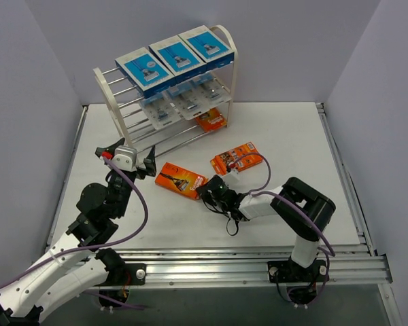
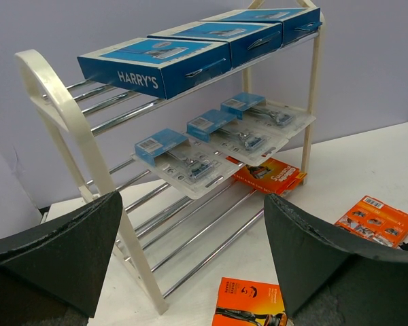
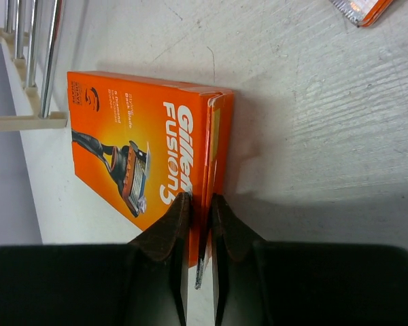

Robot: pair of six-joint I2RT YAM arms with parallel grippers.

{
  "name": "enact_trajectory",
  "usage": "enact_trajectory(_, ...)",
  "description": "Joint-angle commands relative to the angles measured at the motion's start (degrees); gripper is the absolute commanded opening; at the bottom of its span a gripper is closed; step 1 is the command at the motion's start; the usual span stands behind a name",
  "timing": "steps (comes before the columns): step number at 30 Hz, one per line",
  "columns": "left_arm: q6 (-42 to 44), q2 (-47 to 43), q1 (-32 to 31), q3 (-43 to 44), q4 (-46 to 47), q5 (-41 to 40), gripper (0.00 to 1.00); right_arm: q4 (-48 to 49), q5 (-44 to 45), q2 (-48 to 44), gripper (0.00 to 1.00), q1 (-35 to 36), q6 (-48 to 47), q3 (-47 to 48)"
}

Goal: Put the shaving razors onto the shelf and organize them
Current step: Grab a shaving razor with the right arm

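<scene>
From above, the shelf (image 1: pixel 112 102) has three blue boxes (image 1: pixel 173 56) along its top tier and three blister packs (image 1: pixel 183 102) on the tier below. One orange pack (image 1: pixel 211 120) sits low at its right end, though I can't tell on which tier. Two more lie on the table (image 1: pixel 292 149): the loose pack (image 1: pixel 238 157), and beside it the held pack (image 1: pixel 181 178), with my right gripper (image 1: pixel 205 189) at its near edge. My left gripper (image 1: pixel 129 155) hovers near the shelf's left end.

In the left wrist view, my fingers (image 2: pixel 68 251) are spread wide with nothing between them, facing the shelf. The low rods ahead are bare.

In the right wrist view, my fingers (image 3: pixel 163 231) are pinched on the held pack's thin edge flap. The pack looks flat on the table.

I judge seven of the nine packs are placed. Two orange ones are left, and one of those is gripped but not yet raised.
</scene>
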Motion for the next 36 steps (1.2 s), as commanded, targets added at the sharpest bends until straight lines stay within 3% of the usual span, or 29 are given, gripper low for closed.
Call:
enact_trajectory(1,0.5,-0.8,-0.5,1.1,1.3,-0.1,0.94,-1.8,0.1,1.9,0.0,0.1,0.3,-2.1)
enact_trajectory(12,0.8,-1.1,-0.6,1.0,1.5,-0.6,0.94,3.0,-1.0,-2.0,0.0,-0.1,4.0,-3.0)
enact_trajectory(26,1.2,-1.2,-0.7,0.9,1.7,-1.0,0.94,18.6,-3.5,-1.8,0.0,-0.4,8.9,-8.4)
enact_trajectory(36,1.2,-1.3,-0.8,0.9,1.8,-1.3,0.94,15.1,0.1,-6.8,0.0,-1.2,8.4,-7.3)
